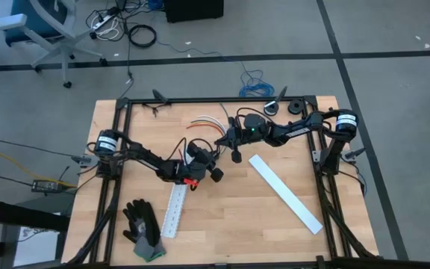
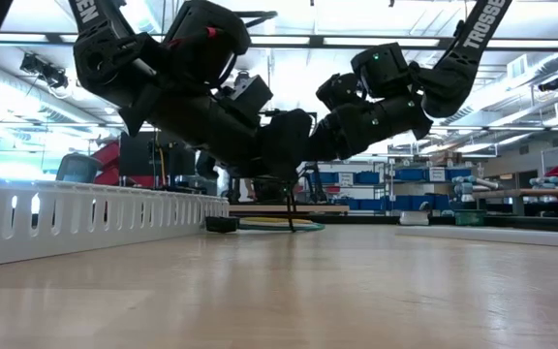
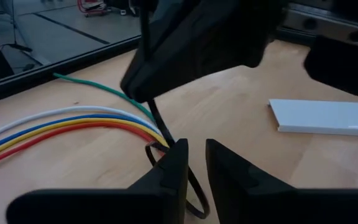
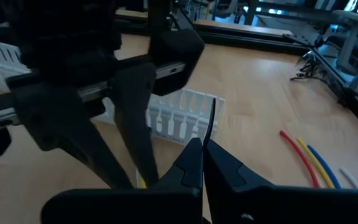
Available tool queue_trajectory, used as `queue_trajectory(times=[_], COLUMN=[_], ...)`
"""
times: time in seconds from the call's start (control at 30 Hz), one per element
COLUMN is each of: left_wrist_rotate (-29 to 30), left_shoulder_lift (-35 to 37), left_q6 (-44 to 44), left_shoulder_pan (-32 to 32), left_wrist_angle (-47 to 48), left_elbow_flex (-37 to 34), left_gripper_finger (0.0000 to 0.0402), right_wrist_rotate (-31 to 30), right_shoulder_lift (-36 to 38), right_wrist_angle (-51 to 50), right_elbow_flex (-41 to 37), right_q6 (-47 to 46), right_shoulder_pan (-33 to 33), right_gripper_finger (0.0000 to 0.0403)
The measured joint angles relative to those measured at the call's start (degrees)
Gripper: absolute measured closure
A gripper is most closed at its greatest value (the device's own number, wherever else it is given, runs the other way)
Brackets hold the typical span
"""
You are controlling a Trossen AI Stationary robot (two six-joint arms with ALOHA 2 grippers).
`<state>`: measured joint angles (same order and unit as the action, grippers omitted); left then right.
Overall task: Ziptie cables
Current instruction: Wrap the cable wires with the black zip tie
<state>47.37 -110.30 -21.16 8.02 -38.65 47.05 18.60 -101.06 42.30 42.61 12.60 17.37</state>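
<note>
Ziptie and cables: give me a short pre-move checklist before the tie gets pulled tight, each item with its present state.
1. Cables gathered side by side at the loop: ok; they fan apart farther out.
2. Ziptie looped round the bundle: ok, a black loop shows at the bundle's end; whether every wire sits inside it, cannot tell.
3. Right claw gripping the ziptie's tail: ok, shut on the thin black strip.
4. Left claw holding the loop: not ok, fingers slightly apart beside the loop, not clamped.
5. White slotted strip clear of the bundle: ok, it lies to the left of both claws.
</note>
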Motion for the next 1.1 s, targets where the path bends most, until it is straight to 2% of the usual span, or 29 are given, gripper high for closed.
queue_trajectory(times=[0.37, 0.6, 1.1], left_wrist_rotate=[3.9, 4.5, 4.5], left_shoulder_lift=[0.0, 0.0, 0.1], left_q6=[-0.1, -5.1, -9.3], left_shoulder_pan=[0.7, 0.7, 0.6], left_wrist_angle=[0.7, 0.8, 3.0], left_elbow_flex=[0.0, 0.0, 0.0], left_gripper_finger=[0.0336, 0.0336, 0.0336], right_wrist_rotate=[-3.8, -2.9, -2.9], right_shoulder_lift=[0.0, 0.0, 0.0], right_wrist_angle=[-2.8, 1.6, 1.9], right_elbow_flex=[0.0, 0.0, 0.1], right_q6=[1.0, 1.5, 3.0], right_shoulder_pan=[-0.1, -1.9, -3.0], right_gripper_finger=[0.0403, 0.0403, 0.0403])
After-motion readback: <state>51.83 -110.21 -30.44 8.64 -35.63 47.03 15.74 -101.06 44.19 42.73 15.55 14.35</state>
